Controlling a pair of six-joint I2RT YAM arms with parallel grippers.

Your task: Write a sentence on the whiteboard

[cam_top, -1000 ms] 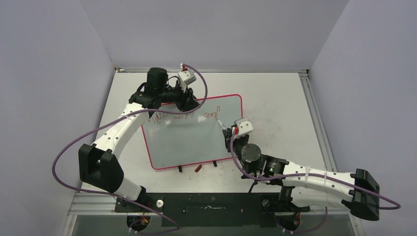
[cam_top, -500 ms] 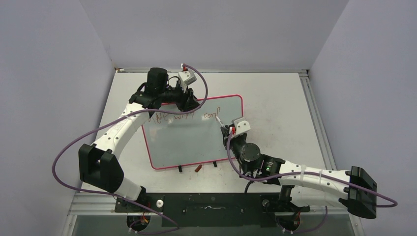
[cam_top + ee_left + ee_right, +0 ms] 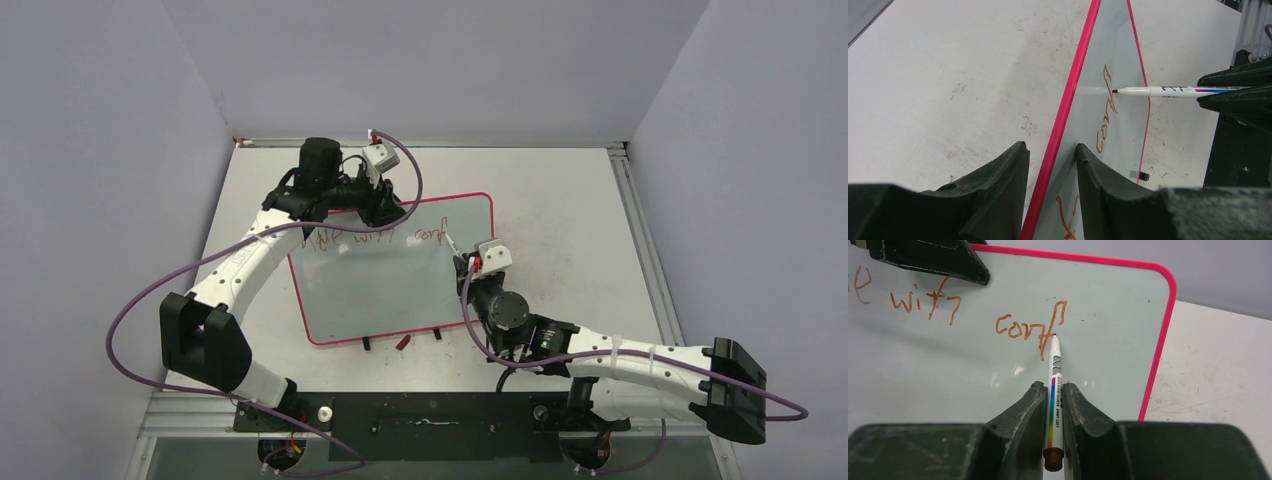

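table: white, scuffed | marker: white barrel, rainbow stripe | small red-brown piece: on table

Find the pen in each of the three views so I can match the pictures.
Top external: pen, a small white sliver just right of centre, over the board.
Left wrist: pen, upper right, level, tip pointing left.
Right wrist: pen, bottom centre, upright, clamped in the right gripper.
Shared landmark: the letters "conf", at the pen's tip in every view.
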